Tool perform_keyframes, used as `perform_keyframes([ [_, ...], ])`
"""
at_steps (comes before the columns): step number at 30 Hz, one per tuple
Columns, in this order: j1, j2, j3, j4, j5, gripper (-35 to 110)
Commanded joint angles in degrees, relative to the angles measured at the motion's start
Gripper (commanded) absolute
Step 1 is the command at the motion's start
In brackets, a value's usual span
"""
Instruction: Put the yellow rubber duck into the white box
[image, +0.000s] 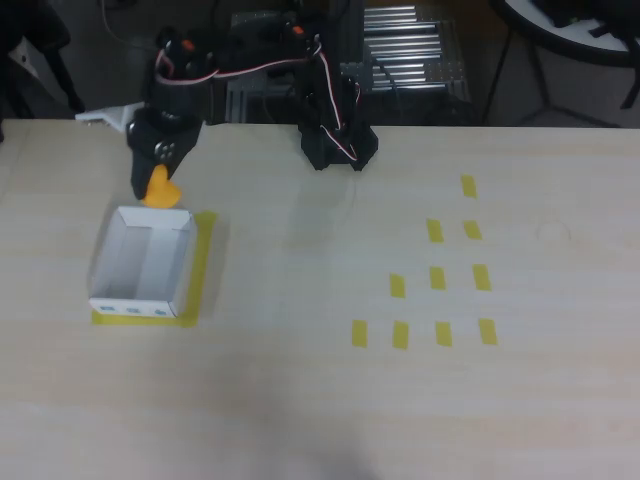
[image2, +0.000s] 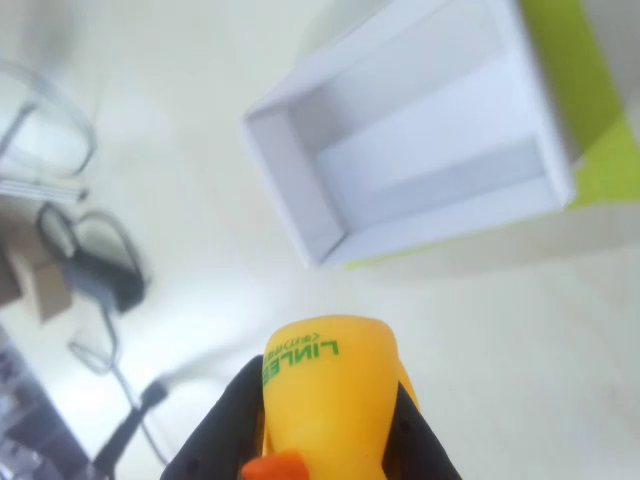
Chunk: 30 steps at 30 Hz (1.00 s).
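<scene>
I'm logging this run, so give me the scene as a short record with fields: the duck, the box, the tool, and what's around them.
duck: yellow rubber duck held in the tool, above the table, just beyond the box's far wall in the overhead view
duck marking: green printed lettering on its underside, wrist view
box: white box open and empty, blue marks on its near outer side
box base: yellow tape square beneath it
table: light wood table, small yellow tape strips on the right
task state: duck not yet in box

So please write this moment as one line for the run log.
gripper: shut on yellow rubber duck | duck: above table, beside far wall of white box | box: empty | step: not yet dropped
</scene>
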Motion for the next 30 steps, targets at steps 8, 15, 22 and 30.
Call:
perform_keyframes([
  [8,4.04,-7.21,-6.77,-6.77,-2.02,0],
  [15,4.04,-13.36,-9.67,-8.09,-2.9,0],
  [22,3.43,-14.24,-2.81,-15.21,-3.78,0],
  [30,2.37,-13.36,6.24,-20.74,-8.44,0],
])
